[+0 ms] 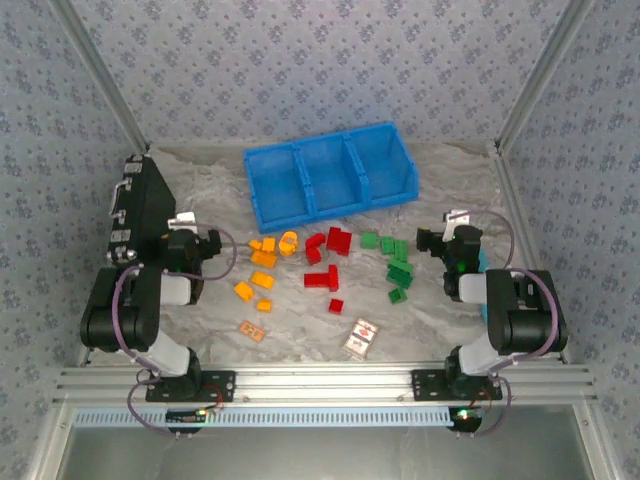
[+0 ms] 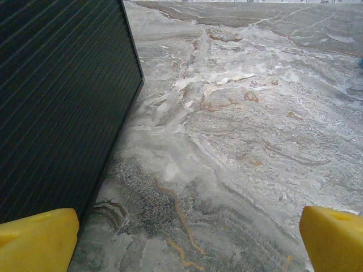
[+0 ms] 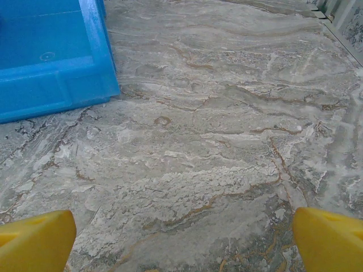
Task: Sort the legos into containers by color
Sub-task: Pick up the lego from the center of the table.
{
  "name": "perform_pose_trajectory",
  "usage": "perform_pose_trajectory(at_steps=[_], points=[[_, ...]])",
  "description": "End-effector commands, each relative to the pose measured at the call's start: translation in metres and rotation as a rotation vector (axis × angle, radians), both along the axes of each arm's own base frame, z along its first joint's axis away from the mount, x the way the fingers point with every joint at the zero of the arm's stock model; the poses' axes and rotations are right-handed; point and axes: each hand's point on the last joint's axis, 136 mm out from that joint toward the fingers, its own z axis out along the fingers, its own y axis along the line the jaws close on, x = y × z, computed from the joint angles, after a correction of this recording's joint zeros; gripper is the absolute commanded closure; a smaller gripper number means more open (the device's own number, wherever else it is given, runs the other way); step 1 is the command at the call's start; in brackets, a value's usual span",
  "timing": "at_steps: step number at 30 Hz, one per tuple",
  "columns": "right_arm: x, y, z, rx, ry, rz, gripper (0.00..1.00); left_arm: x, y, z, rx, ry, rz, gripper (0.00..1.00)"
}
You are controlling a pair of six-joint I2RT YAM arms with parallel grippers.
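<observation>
Nothing is sorted yet: the legos lie loose on the worktop (image 1: pixel 300 320) in the middle of the top view, in an orange bunch (image 1: pixel 262 262) on the left, a red one (image 1: pixel 328 255) in the centre and a green one (image 1: pixel 395 265) on the right. Just above them the blue bin (image 1: pixel 300 212) sits at a slant, and all three of its compartments look empty. The left fingers (image 2: pixel 37 241) and the right fingers (image 3: pixel 34 238) are both spread wide and hold nothing, each hanging over bare marble. The likeliest trouble is the crowding. Bricks in each bunch touch or nearly touch, so wide fingers coming down may take two at once or push neighbours aside. An orange piece already lies close beside the red ones, and that invites a mixed load. The bin's dividers are thin and it stands askew, so a release near a wall could tip a brick into the wrong compartment or bounce it out. The printed card (image 1: pixel 361 338) and the tan tile (image 1: pixel 251 329), below the bricks, could be picked up by mistake. The black box (image 2: pixel 57 102) stands close at the left of the left wrist view, so a swing that way risks a knock. Both arms reaching for the red bunch together could meet.
</observation>
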Motion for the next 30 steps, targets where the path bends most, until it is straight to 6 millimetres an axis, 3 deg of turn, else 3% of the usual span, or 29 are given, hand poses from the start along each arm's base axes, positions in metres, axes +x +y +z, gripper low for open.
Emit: perform_pose_trajectory(at_steps=[1, 26, 30], points=[[0.004, 0.001, 0.005, -0.01, -0.019, 0.011, 0.0, 0.007, 0.001, 0.015, 0.0, -0.047, -0.001, 0.0], [0.004, 0.001, 0.005, -0.008, -0.017, 0.012, 0.0, 0.007, 0.001, 0.015, -0.003, -0.046, 0.0, 0.0], [0.003, -0.004, 0.028, -0.058, -0.031, -0.05, 0.0, 0.015, 0.001, 0.043, 0.046, 0.021, 0.037, 0.0]])
